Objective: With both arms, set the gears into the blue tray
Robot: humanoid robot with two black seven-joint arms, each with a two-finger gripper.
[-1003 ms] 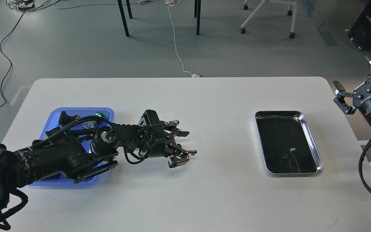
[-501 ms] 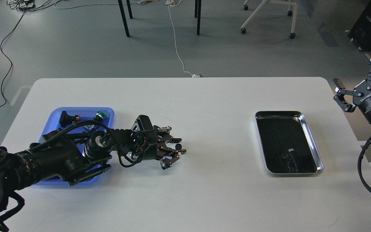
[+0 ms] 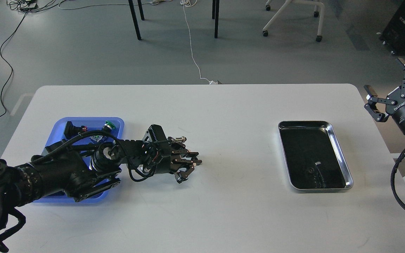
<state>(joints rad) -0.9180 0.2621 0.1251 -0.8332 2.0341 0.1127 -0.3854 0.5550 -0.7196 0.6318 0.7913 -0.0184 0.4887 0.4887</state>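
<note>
My left gripper (image 3: pixel 191 163) lies low over the white table, a little right of the blue tray (image 3: pixel 59 125). Its fingers have closed in on a tiny black gear (image 3: pixel 195 162), which is mostly hidden between the tips. A second small gear (image 3: pixel 309 171) lies on the dark bottom of the steel tray (image 3: pixel 332 131) at the right. My right gripper (image 3: pixel 389 80) hangs open in the air past the table's right edge, holding nothing. My left arm covers much of the blue tray.
In the blue tray's far end lie a red push-button (image 3: pixel 73 129) and a green push-button (image 3: pixel 109 124). Chair and table legs stand on the floor behind the table, and a white cable (image 3: pixel 192 52) runs to its far edge.
My left gripper drew back leftward and lowered toward the table, and its wide-open fingers closed around the gear. The right gripper shifted slightly and stayed open.
</note>
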